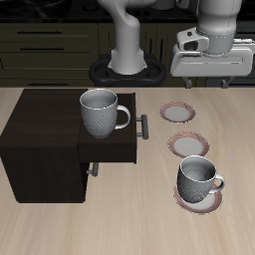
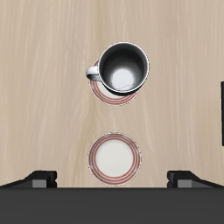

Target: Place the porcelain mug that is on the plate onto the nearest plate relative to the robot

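Observation:
The small porcelain mug [image 1: 199,178] stands upright on the plate [image 1: 202,199] nearest the table's front edge; the wrist view shows it from above [image 2: 122,68], handle out to one side, on that plate [image 2: 112,94]. A middle plate [image 1: 189,145] is bare and also shows in the wrist view [image 2: 114,157]. The nearest plate [image 1: 179,113] lies farthest back, close to the robot's base, and is bare. My gripper [image 1: 211,78] hangs high above the back of the table, well away from the mug. In the wrist view the gripper [image 2: 114,178] is open and empty, fingers wide apart.
A larger grey-white mug [image 1: 103,112] stands in the open drawer of a dark wooden cabinet [image 1: 45,139], pulled out toward the plates. The cabinet's edge shows in the wrist view [image 2: 220,114].

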{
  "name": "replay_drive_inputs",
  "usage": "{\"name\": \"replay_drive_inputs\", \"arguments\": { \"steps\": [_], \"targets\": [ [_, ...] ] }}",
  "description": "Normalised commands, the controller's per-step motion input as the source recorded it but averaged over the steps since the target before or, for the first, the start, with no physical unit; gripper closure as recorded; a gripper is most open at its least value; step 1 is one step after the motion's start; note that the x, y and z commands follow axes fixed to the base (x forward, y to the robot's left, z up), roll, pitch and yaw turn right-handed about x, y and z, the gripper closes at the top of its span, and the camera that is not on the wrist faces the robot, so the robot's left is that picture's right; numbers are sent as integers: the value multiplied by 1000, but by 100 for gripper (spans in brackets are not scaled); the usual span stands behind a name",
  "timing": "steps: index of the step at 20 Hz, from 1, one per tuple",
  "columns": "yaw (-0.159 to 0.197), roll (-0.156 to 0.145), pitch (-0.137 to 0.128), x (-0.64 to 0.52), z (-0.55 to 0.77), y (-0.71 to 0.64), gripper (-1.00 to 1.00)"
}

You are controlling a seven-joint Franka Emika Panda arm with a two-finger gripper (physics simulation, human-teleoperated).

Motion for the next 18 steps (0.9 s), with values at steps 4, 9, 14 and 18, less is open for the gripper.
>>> {"name": "replay_drive_inputs", "arguments": {
  "steps": [4, 9, 14, 18],
  "targets": [
    [-8, 11, -17, 333, 211, 23, -100],
    [55, 22, -19, 402, 104, 127, -100],
    [32, -2, 2, 375, -75, 86, -100],
    [10, 1, 29, 335, -175, -4, -100]
  ]
}}
